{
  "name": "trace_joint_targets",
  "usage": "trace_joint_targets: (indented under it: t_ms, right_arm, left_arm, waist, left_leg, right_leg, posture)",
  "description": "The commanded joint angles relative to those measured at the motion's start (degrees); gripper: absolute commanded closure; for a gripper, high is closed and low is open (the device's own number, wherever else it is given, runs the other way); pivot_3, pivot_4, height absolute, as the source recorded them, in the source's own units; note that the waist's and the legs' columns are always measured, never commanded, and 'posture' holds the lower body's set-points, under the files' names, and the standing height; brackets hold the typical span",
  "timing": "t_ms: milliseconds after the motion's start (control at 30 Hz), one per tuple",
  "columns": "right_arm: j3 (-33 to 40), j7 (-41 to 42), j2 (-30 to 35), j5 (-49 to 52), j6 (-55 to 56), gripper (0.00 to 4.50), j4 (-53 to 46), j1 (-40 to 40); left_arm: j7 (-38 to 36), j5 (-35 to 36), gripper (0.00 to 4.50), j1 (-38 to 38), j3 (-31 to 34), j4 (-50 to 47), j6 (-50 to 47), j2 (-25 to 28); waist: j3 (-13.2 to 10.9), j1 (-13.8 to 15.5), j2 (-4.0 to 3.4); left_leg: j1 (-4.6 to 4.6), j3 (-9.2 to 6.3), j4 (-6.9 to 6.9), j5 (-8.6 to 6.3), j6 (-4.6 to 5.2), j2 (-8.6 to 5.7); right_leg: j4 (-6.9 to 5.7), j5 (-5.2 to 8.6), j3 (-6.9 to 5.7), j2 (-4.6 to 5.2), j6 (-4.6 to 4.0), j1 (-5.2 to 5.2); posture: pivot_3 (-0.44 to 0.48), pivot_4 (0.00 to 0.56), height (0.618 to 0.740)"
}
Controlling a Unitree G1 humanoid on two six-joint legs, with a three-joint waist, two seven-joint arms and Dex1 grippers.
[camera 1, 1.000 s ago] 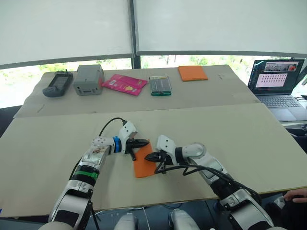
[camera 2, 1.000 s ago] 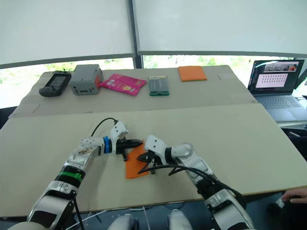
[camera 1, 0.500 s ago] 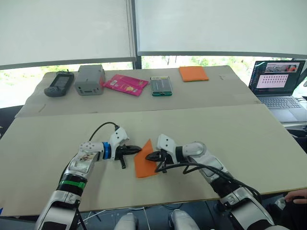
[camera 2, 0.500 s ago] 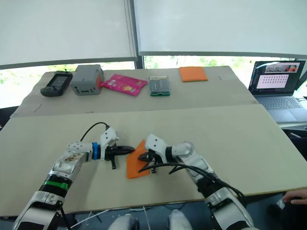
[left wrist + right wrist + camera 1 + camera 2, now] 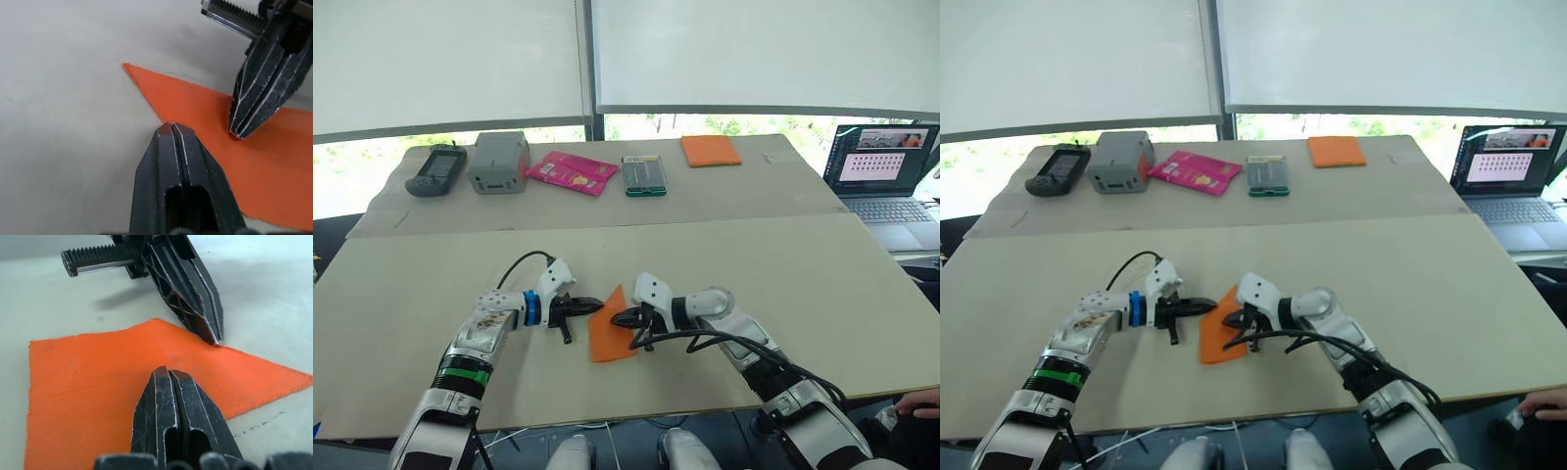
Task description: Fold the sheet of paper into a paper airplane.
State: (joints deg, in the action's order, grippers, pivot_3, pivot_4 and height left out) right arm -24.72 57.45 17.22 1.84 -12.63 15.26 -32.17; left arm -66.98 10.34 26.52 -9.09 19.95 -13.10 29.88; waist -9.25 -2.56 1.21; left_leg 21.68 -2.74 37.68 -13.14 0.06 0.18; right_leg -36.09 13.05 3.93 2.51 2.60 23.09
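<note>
— Where's the sheet of paper (image 5: 612, 335)?
— Flat on the near table (image 5: 822, 284), folded to a point at its far end, a faint crease line across the wider near part. Straight in front of the robot, well short of the row of things on the far table (image 5: 754, 181).

— And the left gripper (image 5: 597, 305)?
— Just left of the paper, fingers pressed together with no gap, holding nothing. Tip right at the slanted left edge, close to the point; touching or just shy of the paper, can't tell.

— The right gripper (image 5: 615, 319)?
— Over the paper from the right side, fingers likewise closed tight, nothing between them. Tip down on the orange surface or just above it, near the other gripper's tip, facing it.

— Beyond the paper?
— On the far table, left to right: dark handheld device (image 5: 433, 169), grey box (image 5: 498, 162), pink printed packet (image 5: 571, 172), green-edged flat case (image 5: 643, 175), smooth orange rectangle (image 5: 710, 150). Far off to the paper's right, an open laptop (image 5: 883, 168) with a lit screen. A person's hand (image 5: 918, 400) low at the right edge, well away from the paper.
</note>
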Motion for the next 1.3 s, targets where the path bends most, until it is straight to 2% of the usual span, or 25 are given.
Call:
trace_joint_targets:
  t_ms: [33,467,767,900,1133,1300]
  right_arm:
    - [-1.6,0.3,1.7,-2.5,-2.8,4.5,2.2,1.9]
    - [-1.0,2.5,3.9,-2.2,-3.5,4.5,0.8,0.5]
    - [1.7,6.4,7.6,1.9,-7.7,4.5,-8.9,0.5]
    - [3.1,4.7,6.5,2.8,-9.1,4.5,-10.7,-1.4]
    - [1.0,0.6,3.9,-0.6,-9.2,4.5,-8.0,-1.0]
    - [2.6,1.1,5.1,0.9,-10.8,4.5,-11.2,0.3]
  left_arm:
    - [-3.1,-2.2,4.48,-2.8,-3.7,-1.3,0.4,1.7]
    - [-5.8,-1.9,4.48,-6.4,-5.7,-6.6,0.2,4.7]
    - [-5.7,-2.6,4.48,-5.2,-6.4,-6.3,-0.7,5.6]
    - [-5.1,-2.6,4.48,-4.8,-6.4,-5.0,-0.4,4.7]
    - [-4.6,-2.2,4.48,-5.0,-6.0,-5.2,-0.9,4.0]
    - [-4.5,2.4,4.48,-4.4,-2.4,-6.8,-5.3,3.5]
  waist:
    - [0.0,0.0,-0.01]
    - [0.0,0.2,-0.01]
    - [0.0,0.8,-0.02]
    - [0.0,0.9,-0.02]
    - [0.0,1.7,-0.02]
    - [0.0,1.7,-0.02]
  left_leg:
    - [0.0,0.0,-0.02,0.0,0.0,0.0]
    - [0.16,-0.03,-0.12,-0.01,-0.01,0.04]
    - [0.18,-0.03,-0.43,0.0,0.0,-0.35]
    - [0.3,-0.02,-0.44,0.0,0.0,-0.41]
    - [0.3,-0.02,-0.42,0.0,0.0,-0.41]
    - [0.33,-0.02,-0.42,0.0,0.0,-0.44]
  right_leg:
    - [0.02,0.02,0.0,0.02,-0.01,0.0]
    - [0.12,0.14,0.01,0.11,0.06,0.05]
    - [0.14,0.34,-0.05,0.56,0.1,0.09]
    - [0.16,0.32,-0.07,0.64,0.07,0.16]
    - [0.14,0.35,-0.14,0.64,0.13,0.15]
    - [0.15,0.33,-0.14,0.67,0.09,0.16]
  posture:
    - [0.0,0.15,0.74]
    - [0.0,0.15,0.74]
    - [0.0,0.15,0.74]
    - [0.0,0.15,0.74]
    - [0.0,0.15,0.74]
    - [0.0,0.15,0.74]
